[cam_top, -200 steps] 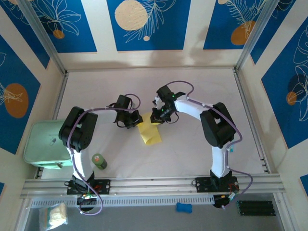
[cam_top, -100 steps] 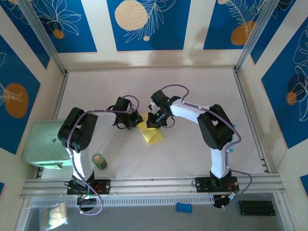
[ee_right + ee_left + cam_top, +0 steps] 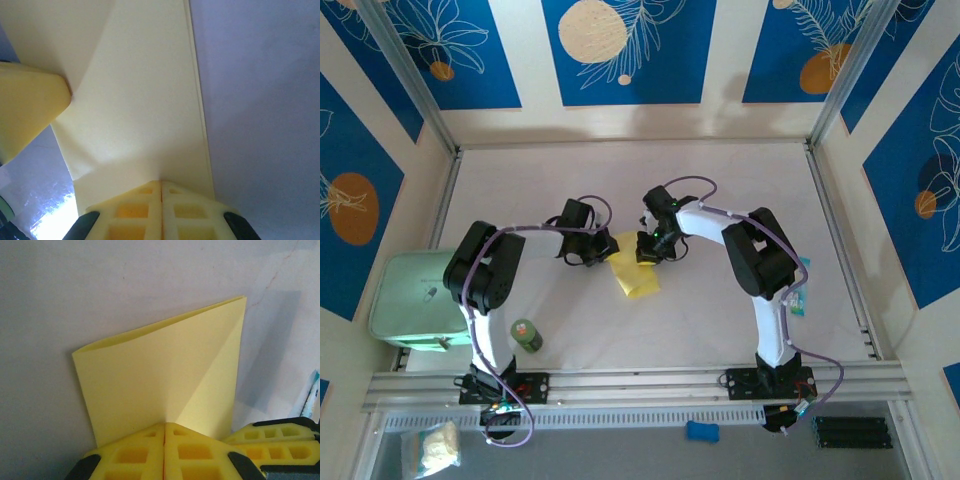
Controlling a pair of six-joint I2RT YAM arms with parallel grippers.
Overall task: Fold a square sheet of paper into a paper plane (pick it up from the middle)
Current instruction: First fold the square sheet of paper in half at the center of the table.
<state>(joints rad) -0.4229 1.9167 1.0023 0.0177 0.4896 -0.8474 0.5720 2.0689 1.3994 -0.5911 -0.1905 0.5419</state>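
Part-folded square sheet of paper (image 3: 636,278) is pinched from either side by left gripper (image 3: 164,431) and right gripper (image 3: 161,187), both clamped on it. Likely held taut for the next crease.

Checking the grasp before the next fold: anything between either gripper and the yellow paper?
Nothing visible. The left gripper and the right gripper each have their jaws shut directly on an edge of the folded sheet of paper, from opposite sides. The green bottle stands apart, near the left arm's base.
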